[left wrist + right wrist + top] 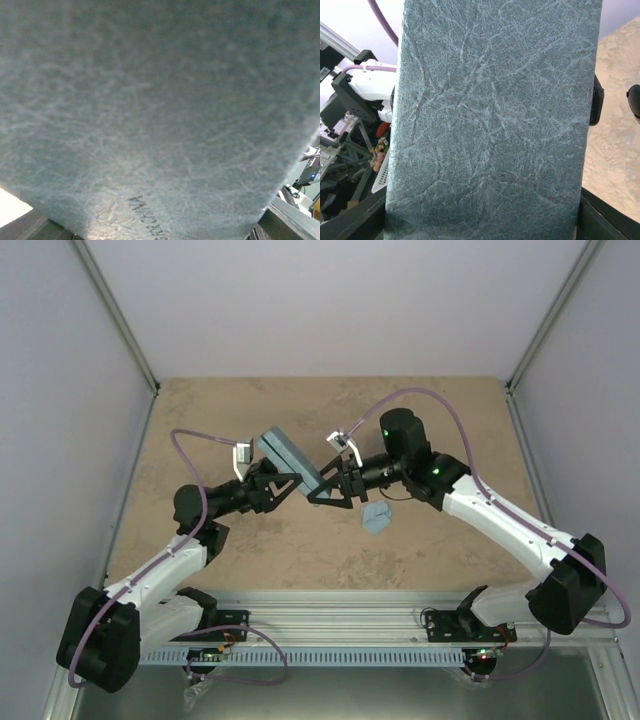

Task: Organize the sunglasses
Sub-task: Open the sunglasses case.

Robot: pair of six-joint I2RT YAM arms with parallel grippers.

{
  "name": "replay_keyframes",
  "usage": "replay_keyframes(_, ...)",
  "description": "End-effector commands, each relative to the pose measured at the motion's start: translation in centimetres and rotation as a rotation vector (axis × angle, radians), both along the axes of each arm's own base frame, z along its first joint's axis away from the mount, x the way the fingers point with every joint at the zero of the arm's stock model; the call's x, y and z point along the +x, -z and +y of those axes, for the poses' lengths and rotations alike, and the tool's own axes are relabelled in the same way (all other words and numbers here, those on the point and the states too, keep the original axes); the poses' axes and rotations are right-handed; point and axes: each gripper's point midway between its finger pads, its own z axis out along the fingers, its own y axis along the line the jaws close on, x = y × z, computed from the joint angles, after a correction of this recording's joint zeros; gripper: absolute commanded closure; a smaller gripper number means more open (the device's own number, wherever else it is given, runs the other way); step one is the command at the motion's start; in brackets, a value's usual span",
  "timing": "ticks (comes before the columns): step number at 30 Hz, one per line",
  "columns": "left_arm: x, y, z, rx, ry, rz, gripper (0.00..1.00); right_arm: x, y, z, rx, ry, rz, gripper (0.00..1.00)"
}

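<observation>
left pincer (287, 487): at the lower left edge of the case (288, 455), mid-bench. Top view shows the tips against the case. The wrist view is all case surface, so I can't tell whether the pincer is spread or clamped.
right pincer (322, 487): pinching the case across its width. In the wrist view a black finger (596, 100) presses on the case's right edge, and the other finger's dark edge shows at the left edge.
pincers: tips face each other and nearly meet at the case's lower end.
case: blue-grey, leathery texture, rectangular. It is held off the bench (300, 550), tilted, with the upper end up-left of the left pincer and the lower end between the two pincers. Some print shows near the bottom of the left wrist view, partly readable as "CHINA".
sunglasses (635, 102): only a dark rounded lens edge shows, cut off by the right border of the right wrist view. It lies on the bench just right of that pincer's finger and clear of the case. Which pair it is: can't tell. Nothing of them can be made out in the top view.
cloth (377, 518): light blue and crumpled, on the bench just below the right pincer's wrist, on the near side. It touches neither the case nor a pincer.
</observation>
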Motion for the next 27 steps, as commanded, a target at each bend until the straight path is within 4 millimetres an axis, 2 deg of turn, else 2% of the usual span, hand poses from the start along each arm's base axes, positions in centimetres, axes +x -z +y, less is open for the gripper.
replay_keyframes(1,-1.1,-1.6,0.0,-0.023,0.023,-0.1,0.3,-0.5,-1.6,0.0,0.048,-0.029,-0.063,0.28)
replay_keyframes(4,-1.5,-1.8,-0.1,-0.023,0.037,-0.116,0.37,0.5,-1.3,0.2,0.018,0.013,-0.116,0.2)
replay_keyframes(7,-1.9,-2.2,0.0,-0.023,0.047,-0.136,0.39,1.5,-1.2,0.5,0.004,0.037,-0.15,0.19)
replay_keyframes(10,-2.3,-2.4,-0.1,-0.016,0.057,-0.158,0.4,2.2,-1.3,0.8,0.004,0.056,-0.162,0.22)
replay_keyframes(14,-2.8,-2.7,0.0,-0.003,0.056,-0.194,0.42,3.1,-1.6,0.6,0.007,0.106,-0.171,0.31)
replay_keyframes(17,-3.4,-3.2,0.2,-0.002,0.056,-0.234,0.42,4.6,-1.7,-0.4,0.002,0.193,-0.167,0.37)
replay_keyframes(21,-4.2,-3.9,0.5,-0.007,0.055,-0.28,0.42,7.4,-1.2,-2.8,-0.001,0.338,-0.114,0.44)
replay_keyframes(27,-4.7,-4.2,0.6,-0.009,0.052,-0.31,0.45,9.6,-0.6,-5.4,0.014,0.48,-0.042,0.47)
